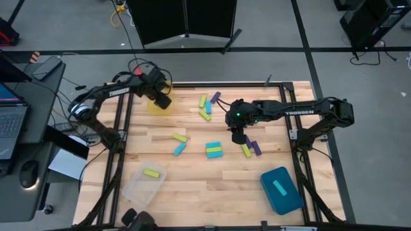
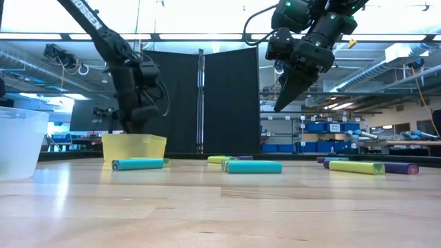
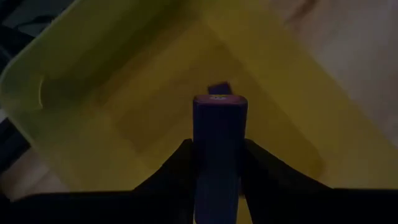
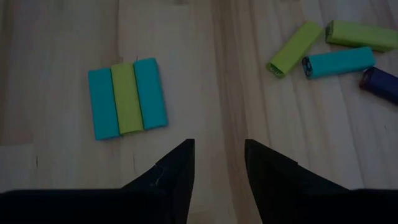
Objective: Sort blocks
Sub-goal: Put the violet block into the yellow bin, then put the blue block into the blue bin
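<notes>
My left gripper (image 1: pixel 160 97) hangs over the yellow bin (image 1: pixel 151 104) at the table's far left and is shut on a purple block (image 3: pixel 219 137). Another purple block (image 3: pixel 219 88) lies on the bin's floor. My right gripper (image 4: pixel 219 155) is open and raised above the table's middle (image 2: pixel 289 93), touching nothing. Below it lie a cyan, yellow-green, cyan trio (image 4: pixel 127 98) side by side. A yellow-green and a purple block (image 1: pixel 250 149) lie to its right, several more (image 1: pixel 207 106) toward the far edge, and two (image 1: pixel 180 144) to the left. My left gripper pinches the purple block between its two fingers, on the block's long sides (image 3: pixel 217 155). The fingers point down into the yellow bin and lie along the block. The block's free end (image 3: pixel 219 102) sticks out past the fingertips, clear of the bin's floor.
A clear bin (image 1: pixel 142 184) with one yellow-green block (image 1: pixel 151 172) stands at the near left. A teal bin (image 1: pixel 282 191) holding a cyan block (image 1: pixel 279 186) stands at the near right. Bare wood shows between the two bins. Black frame rails edge the table.
</notes>
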`<move>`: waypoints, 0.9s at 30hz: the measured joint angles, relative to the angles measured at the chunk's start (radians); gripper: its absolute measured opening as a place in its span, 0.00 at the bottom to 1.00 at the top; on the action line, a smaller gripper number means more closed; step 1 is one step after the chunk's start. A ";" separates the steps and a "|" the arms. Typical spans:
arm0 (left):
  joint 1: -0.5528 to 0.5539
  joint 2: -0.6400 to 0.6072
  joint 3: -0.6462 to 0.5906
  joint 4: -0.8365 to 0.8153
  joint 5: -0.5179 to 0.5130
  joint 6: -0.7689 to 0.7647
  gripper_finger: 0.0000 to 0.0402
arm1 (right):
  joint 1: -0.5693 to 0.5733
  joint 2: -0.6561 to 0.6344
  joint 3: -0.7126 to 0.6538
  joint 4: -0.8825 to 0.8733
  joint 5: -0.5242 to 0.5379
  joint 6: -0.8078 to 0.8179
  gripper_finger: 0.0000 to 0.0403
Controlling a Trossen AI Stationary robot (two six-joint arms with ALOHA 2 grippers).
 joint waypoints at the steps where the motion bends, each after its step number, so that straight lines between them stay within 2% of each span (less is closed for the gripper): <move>1: 0.004 0.013 0.000 0.015 -0.005 -0.004 0.25 | 0.000 0.000 0.000 0.000 0.000 0.000 0.38; 9: 0.019 0.061 0.000 0.038 -0.023 -0.013 0.26 | 0.000 0.000 0.000 0.000 0.000 0.001 0.38; 16: 0.018 0.061 0.000 0.049 -0.022 -0.011 0.54 | 0.000 0.000 0.000 -0.001 0.000 0.003 0.38; 19: 0.018 0.061 0.000 0.054 -0.012 -0.010 0.61 | 0.000 0.000 0.000 -0.001 0.000 0.003 0.38; 23: 0.017 0.050 0.000 0.061 -0.005 0.032 0.63 | 0.000 0.000 0.000 -0.004 0.000 0.003 0.38; 27: -0.006 -0.025 -0.022 0.132 0.071 0.041 0.60 | 0.000 0.000 0.000 -0.028 0.000 0.036 0.38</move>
